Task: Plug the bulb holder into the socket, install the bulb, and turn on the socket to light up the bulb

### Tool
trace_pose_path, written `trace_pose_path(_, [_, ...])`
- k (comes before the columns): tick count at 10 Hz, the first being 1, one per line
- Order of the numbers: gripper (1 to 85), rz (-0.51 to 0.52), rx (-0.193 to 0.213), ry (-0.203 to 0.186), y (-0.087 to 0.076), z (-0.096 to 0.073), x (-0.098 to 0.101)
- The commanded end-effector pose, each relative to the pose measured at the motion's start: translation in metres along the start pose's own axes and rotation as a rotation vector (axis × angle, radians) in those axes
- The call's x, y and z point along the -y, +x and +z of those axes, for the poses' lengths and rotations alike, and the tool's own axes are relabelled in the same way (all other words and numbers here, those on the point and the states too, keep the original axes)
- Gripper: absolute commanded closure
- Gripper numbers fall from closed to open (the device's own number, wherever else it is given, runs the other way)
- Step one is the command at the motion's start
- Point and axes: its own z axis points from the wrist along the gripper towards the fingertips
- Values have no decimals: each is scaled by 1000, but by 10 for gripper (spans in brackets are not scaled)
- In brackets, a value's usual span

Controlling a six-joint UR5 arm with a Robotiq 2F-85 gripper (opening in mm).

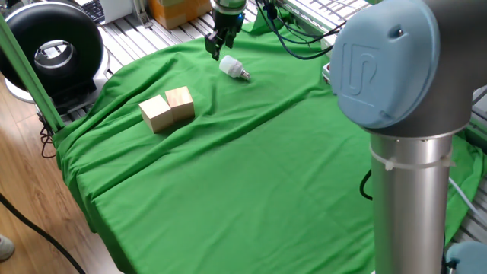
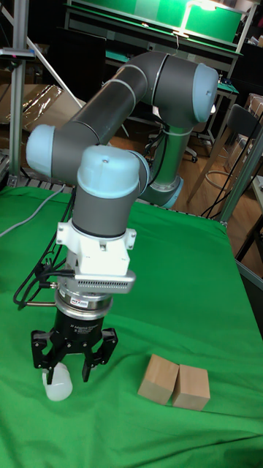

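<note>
Near the far edge of the bench (image 1: 251,198), which we see draped in green cloth, the claw (image 1: 216,45) hangs pointing down, its fingers spread apart and holding nothing. From the tall fixed view we see the claw (image 2: 73,363) with the bulb (image 2: 58,384) under and beside one finger (image 2: 43,357), not between the two; whether the tips touch the bulb we cannot tell. From the fixed view the bulb (image 1: 234,68) lies on its side on the cloth, dome toward the far edge and metal base pointing toward the near right, with the claw just beyond its dome end. Two wooden blocks (image 1: 167,108) sit touching each other, left of the bulb and nearer to us; from the tall fixed view the same blocks (image 2: 174,383) lie just to one side of the claw. Along the right edge of the bench, the arm's large grey and blue joint (image 1: 392,65) fills the foreground of the fixed view and covers that part of the cloth, so we cannot make out the holder or the socket in either view. Dark cables (image 1: 293,30) trail from the wrist across the far edge.
</note>
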Motion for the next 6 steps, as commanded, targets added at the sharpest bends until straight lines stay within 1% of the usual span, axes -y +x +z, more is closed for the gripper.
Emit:
trace_pose_path(1, [260, -14, -10, 7, 4, 11, 4])
trace_pose_path(2, [260, -21, -16, 21, 6, 17, 11])
trace_pose_path(3, [260, -24, -12, 12, 10, 23, 13])
trace_pose_path(4, [260, -13, -10, -2, 14, 26, 10])
trace_pose_path(5, [260, -8, -11, 3, 18, 29, 8])
trace_pose_path(6, [267, -13, -13, 17, 20, 31, 11])
